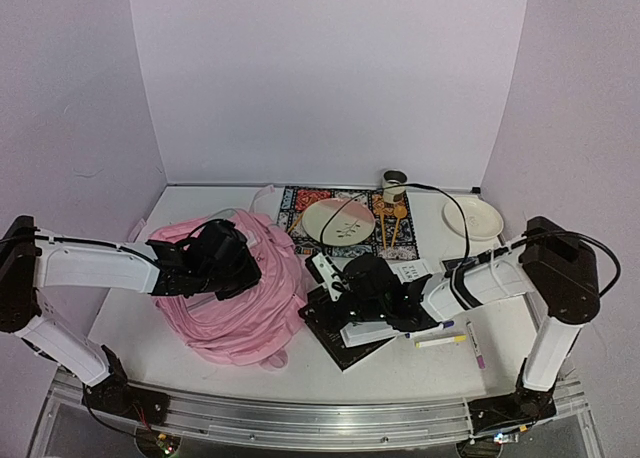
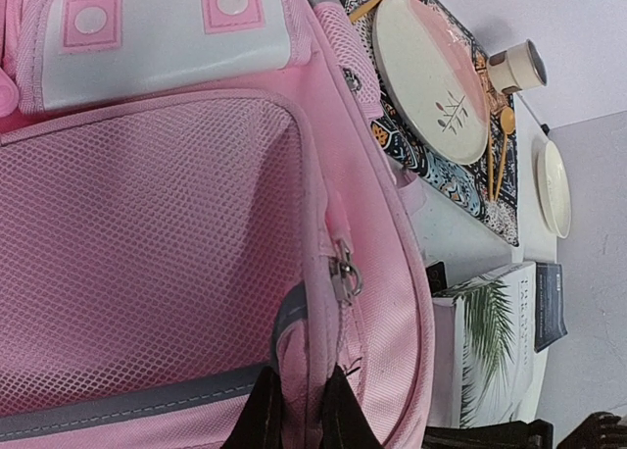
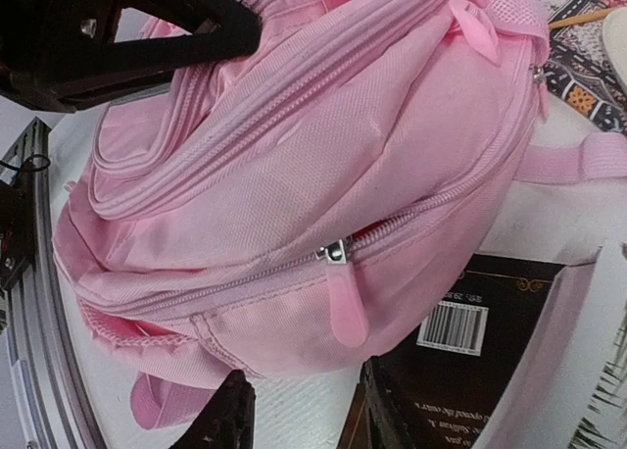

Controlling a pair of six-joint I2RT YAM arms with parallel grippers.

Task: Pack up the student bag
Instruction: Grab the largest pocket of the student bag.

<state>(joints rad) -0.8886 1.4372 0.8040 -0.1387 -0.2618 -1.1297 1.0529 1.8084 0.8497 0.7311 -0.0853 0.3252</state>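
The student bag (image 1: 245, 308) lies slumped on the left half of the tabletop (image 1: 150, 318), front panel up, its right flank against a black book (image 3: 470, 390) that has a white book (image 2: 485, 341) with a leaf cover on top of it. It is plainly soft cloth: it sags, creases and bulges, so it will likely fold or slide rather than stand firm when pulled, and one arm probably has to pin it while the other works a zip. The best places to take hold look like the raised seams, the straps and the zip pulls, not the smooth panels. The left pincer (image 2: 299, 415) is nearly closed, nipping a ridge of pink fabric with a grey band just below a metal slider on the front pocket. The right pincer (image 3: 299, 420) hangs low over the tabletop just in front of the bag's side, jaws partly apart and with nothing between them; the long pink zip pull (image 3: 345, 307) dangles straight ahead of it. As for what holds what, the side zip looks shut left of its slider and perhaps slightly parted to the right, but nothing inside shows. The mesh pocket (image 2: 147, 253) looks flat and empty. Three markers (image 1: 440, 341) lie loose near the books. Behind, a plate (image 2: 431, 76) sits bare on a patterned placemat (image 1: 298, 206), and the inside of a cup (image 2: 517, 67) cannot be seen.
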